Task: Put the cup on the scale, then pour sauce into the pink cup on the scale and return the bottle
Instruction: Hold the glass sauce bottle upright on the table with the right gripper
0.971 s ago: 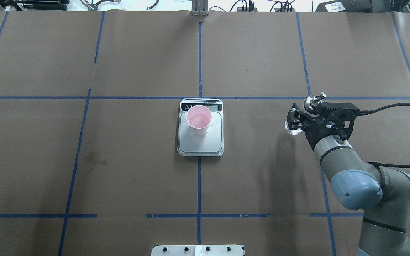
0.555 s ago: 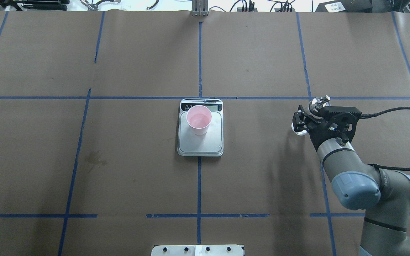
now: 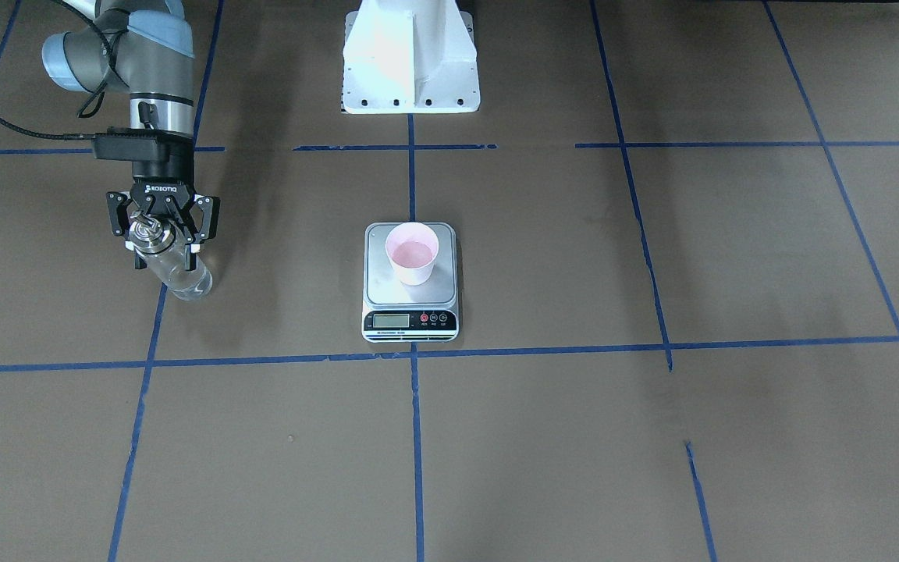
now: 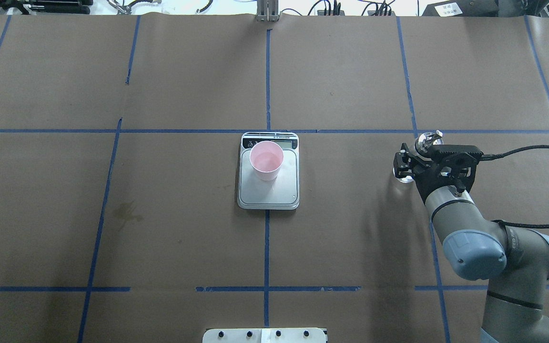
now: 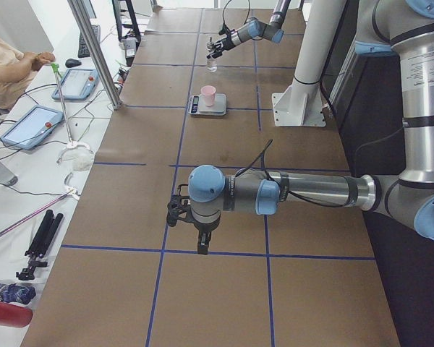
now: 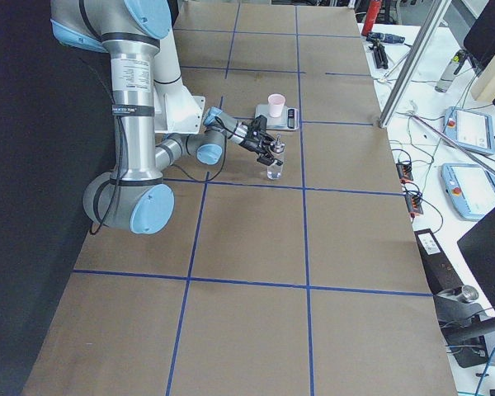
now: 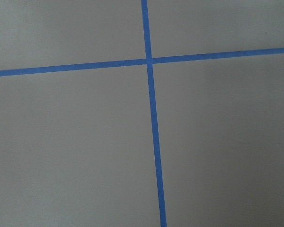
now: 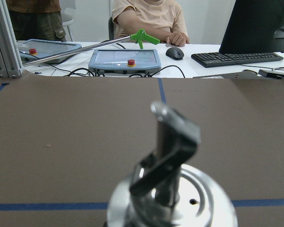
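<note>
The pale pink cup [image 4: 266,159] stands on the steel scale [image 4: 268,193] at the table's middle, with a little clear liquid in it; both also show in the front view, cup [image 3: 411,252] on scale [image 3: 410,300]. My right gripper [image 4: 405,164] is shut on the clear glass bottle [image 4: 424,140], held nearly upright low over the table, well right of the scale. The front view shows the gripper [image 3: 159,234] around the bottle [image 3: 176,273] just under its silver cap. The right wrist view shows the cap and spout [image 8: 173,142] close up. My left gripper [image 5: 190,217] hangs over bare table; I cannot tell its state.
The white robot base [image 3: 410,62] stands in front of the scale. Blue tape lines [image 4: 267,81] cross the brown table cover. A dark stain [image 4: 127,212] lies left of the scale. Beyond the far edge are tablets [image 8: 125,57], a keyboard and a seated person.
My right gripper has moved a little right and lower with the bottle, which has turned more upright. The cup and scale have not moved.
</note>
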### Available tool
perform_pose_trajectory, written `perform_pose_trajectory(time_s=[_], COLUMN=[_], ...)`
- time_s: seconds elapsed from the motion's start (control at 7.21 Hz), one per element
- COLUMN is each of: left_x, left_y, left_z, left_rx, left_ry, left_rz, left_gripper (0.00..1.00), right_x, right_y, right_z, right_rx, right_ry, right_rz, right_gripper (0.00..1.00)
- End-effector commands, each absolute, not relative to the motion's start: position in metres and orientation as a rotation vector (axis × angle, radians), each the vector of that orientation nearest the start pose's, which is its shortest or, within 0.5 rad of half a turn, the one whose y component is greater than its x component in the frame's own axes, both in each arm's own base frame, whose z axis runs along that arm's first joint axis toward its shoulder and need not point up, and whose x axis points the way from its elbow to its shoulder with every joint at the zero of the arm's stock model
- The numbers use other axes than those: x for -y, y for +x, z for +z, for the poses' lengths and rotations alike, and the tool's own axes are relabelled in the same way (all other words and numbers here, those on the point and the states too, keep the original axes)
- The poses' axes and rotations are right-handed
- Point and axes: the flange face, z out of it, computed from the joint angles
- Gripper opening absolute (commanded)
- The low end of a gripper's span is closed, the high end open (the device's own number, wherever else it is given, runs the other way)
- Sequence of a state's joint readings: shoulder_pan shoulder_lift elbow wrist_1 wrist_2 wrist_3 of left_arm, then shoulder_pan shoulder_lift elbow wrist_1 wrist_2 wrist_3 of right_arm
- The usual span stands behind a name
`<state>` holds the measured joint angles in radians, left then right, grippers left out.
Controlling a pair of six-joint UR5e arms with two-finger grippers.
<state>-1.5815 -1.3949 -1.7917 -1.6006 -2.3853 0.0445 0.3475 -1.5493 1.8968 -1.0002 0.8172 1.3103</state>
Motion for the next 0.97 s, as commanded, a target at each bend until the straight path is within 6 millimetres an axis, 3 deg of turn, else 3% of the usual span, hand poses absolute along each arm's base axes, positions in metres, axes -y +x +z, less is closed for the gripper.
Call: perform_pose_trajectory(time_s=[0.0,0.14,0.28,0.55,0.83], left_x=[0.4219,0.4217,0.4211,0.4211,0.4219], left_y=[-0.0654,-0.0654,-0.0654,-0.0654,-0.0654], left_z=[0.6227,0.6236,0.6235,0.6235,0.6227], left_rx=[-0.812,-0.812,-0.812,-0.812,-0.812], left_ry=[0.096,0.093,0.093,0.093,0.096], left_rz=[0.064,0.062,0.062,0.062,0.064], left_gripper=[1.00,1.00,1.00,1.00,1.00], right_x=[0.3577,0.3577,0.3584,0.3571,0.3570], right_y=[-0.3958,-0.3958,-0.3955,-0.3941,-0.3943], right_z=[0.4238,0.4238,0.4248,0.4284,0.4286], right_rx=[0.617,0.618,0.613,0.612,0.613], right_ry=[0.927,0.926,0.926,0.923,0.920], right_rz=[0.418,0.420,0.419,0.422,0.423], right_gripper=[0.00,0.14,0.14,0.51,0.51])
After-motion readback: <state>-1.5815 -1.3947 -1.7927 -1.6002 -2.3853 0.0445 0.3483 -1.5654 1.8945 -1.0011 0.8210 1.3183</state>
